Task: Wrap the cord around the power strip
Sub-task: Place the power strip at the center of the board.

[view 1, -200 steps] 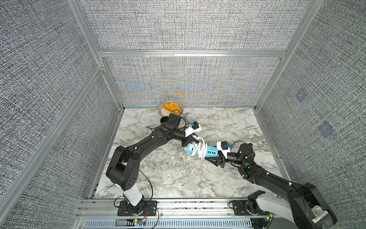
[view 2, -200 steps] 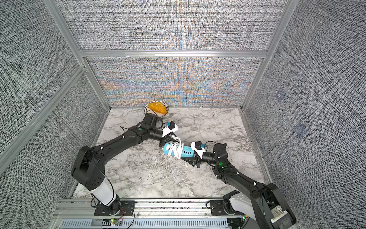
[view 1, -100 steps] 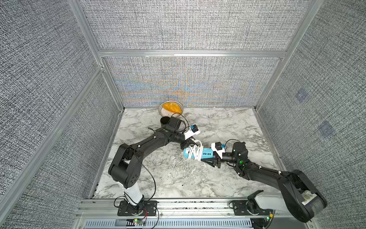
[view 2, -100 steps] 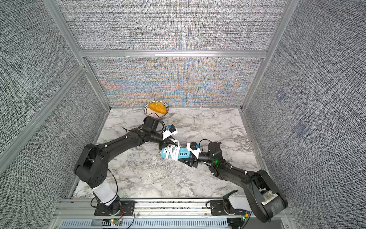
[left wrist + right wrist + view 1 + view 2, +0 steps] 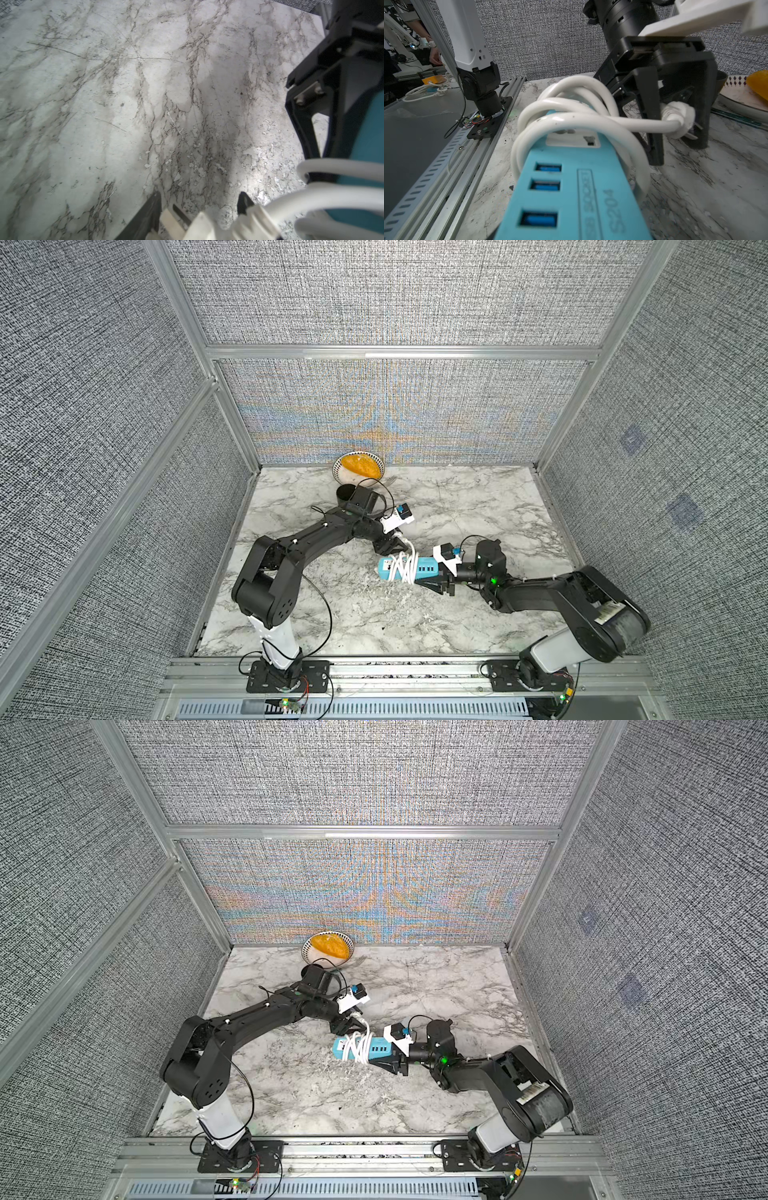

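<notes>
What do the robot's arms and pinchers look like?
Both are chunky black jointed arms on white bases, bolted to a silver rail. The left arm and the right arm each trail thin black cables and wear a white camera bracket by the wrist. A green light glows on the right one. The left gripper and right gripper have black wedge-shaped fingers.

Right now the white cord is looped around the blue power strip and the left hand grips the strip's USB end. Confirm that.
Not quite: the right hand grips the USB end of the power strip, as a top view shows. The left hand is at the plug. The white cord is indeed looped around the strip.
</notes>
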Robot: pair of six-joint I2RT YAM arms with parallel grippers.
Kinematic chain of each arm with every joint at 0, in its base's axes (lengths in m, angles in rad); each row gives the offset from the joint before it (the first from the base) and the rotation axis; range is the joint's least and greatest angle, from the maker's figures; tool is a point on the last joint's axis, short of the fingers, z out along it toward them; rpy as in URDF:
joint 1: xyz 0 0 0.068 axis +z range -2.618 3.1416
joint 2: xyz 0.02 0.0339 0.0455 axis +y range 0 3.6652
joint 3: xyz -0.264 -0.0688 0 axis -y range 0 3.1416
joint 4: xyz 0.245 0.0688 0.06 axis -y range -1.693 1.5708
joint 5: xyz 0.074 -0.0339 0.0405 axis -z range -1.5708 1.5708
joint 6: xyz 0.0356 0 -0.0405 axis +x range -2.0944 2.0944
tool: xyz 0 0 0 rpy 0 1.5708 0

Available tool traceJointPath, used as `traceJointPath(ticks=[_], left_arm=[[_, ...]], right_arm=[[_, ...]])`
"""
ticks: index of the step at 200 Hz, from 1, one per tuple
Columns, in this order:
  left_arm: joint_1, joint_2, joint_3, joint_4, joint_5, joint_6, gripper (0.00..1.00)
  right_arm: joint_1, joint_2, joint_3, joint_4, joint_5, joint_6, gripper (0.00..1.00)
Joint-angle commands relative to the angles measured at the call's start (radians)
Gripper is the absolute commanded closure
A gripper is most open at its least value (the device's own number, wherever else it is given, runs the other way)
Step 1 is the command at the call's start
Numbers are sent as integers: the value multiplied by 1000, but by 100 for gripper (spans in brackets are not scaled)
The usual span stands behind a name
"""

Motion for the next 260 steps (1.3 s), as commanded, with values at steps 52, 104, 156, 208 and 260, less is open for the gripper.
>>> traceJointPath(ticks=[52,104,156,208,260], left_arm=[[39,39,43,-26,-154,26,0],[92,-36,-46,136,-396,-32,0],[135,-98,-111,238,-617,-121,1],[137,-201,-198,315,-673,-228,0],[137,-275,-263,315,-712,-246,1]], right_arm=[[12,230,-7,511,15,164,100],[45,307,25,436,168,46,100],[97,409,33,475,409,43,100],[134,431,32,418,539,30,66],[150,367,17,273,592,28,2]])
